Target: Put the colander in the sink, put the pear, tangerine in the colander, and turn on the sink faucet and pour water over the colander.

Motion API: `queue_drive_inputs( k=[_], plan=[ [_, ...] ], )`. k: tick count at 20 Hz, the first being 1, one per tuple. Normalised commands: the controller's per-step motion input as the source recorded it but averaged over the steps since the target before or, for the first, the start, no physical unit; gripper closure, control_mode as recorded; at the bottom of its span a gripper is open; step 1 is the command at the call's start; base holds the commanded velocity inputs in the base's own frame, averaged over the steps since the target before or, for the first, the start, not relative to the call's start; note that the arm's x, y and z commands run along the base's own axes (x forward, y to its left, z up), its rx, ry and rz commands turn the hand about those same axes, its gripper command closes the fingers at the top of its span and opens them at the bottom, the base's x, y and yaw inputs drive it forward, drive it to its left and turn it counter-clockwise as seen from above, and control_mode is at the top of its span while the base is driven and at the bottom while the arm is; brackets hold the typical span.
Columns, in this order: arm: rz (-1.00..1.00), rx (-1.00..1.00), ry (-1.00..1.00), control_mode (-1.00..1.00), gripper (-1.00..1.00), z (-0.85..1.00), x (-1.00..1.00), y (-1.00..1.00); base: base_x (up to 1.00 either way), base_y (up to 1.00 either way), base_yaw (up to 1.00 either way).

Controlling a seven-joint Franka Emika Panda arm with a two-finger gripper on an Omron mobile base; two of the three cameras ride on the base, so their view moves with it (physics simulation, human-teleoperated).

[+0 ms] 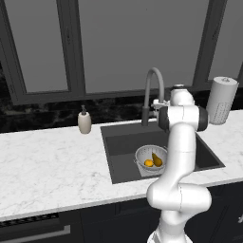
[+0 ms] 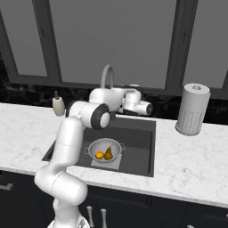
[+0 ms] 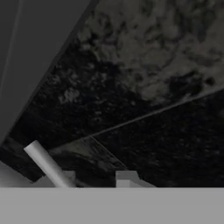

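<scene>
Colander [image 1: 151,159] is seated in the sink [image 1: 123,142], pear [image 1: 156,160] and tangerine [image 1: 148,163] inside; gripper [image 2: 149,108] is held beside the faucet [image 1: 153,90], finger state cannot be told

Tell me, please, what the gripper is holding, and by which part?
Cannot be told: the gripper is by the sink faucet, a thin grey rod beside one fingertip, no clear grip.

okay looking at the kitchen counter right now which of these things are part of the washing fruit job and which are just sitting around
Part of the job:
colander, in the sink
pear and tangerine, inside the colander
sink faucet, with the end effector beside it

Just sitting around:
soap bottle, on the counter left of the sink
paper-towel roll, right of the sink
</scene>
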Motion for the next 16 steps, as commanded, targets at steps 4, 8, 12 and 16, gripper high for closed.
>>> queue_drive_inputs(
  k=[4,8,12,16],
  plan=[
    [-0.22,0.0,0.0,-1.0,1.0,-0.01,0.0,-0.44,0.0,0.0,0.0],
    [-0.23,0.0,0.0,-1.0,1.0,-0.09,0.0,-0.65,0.0,0.0,0.0],
    [-0.22,0.0,0.09,-1.0,1.0,-0.16,0.08,-0.84,0.0,0.0,0.0],
    [-0.2,0.0,0.15,-1.0,1.0,-0.2,0.19,-0.97,0.0,0.0,0.0]
  ],
)
